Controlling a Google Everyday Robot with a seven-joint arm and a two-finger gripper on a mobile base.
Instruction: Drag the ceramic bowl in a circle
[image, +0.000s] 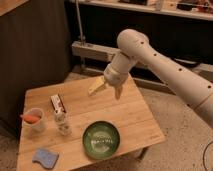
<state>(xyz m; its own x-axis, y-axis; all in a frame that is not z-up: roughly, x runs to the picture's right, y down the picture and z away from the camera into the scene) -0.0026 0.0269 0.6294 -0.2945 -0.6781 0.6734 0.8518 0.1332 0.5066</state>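
Lying nearest, left of the ceramic bowl (101, 140) and well apart from it, is a blue sponge (45, 157). The bowl itself, dark green with pale streaks inside, sits upright near the front edge of the wooden table (140, 120). Farther left of the bowl stands a white cup (34, 121) holding a carrot, with a small jar (63, 125) between them and a small box (58, 103) behind. Beyond the bowl, the gripper (107, 89) hangs above the table's far side, fingers spread wide, holding nothing.
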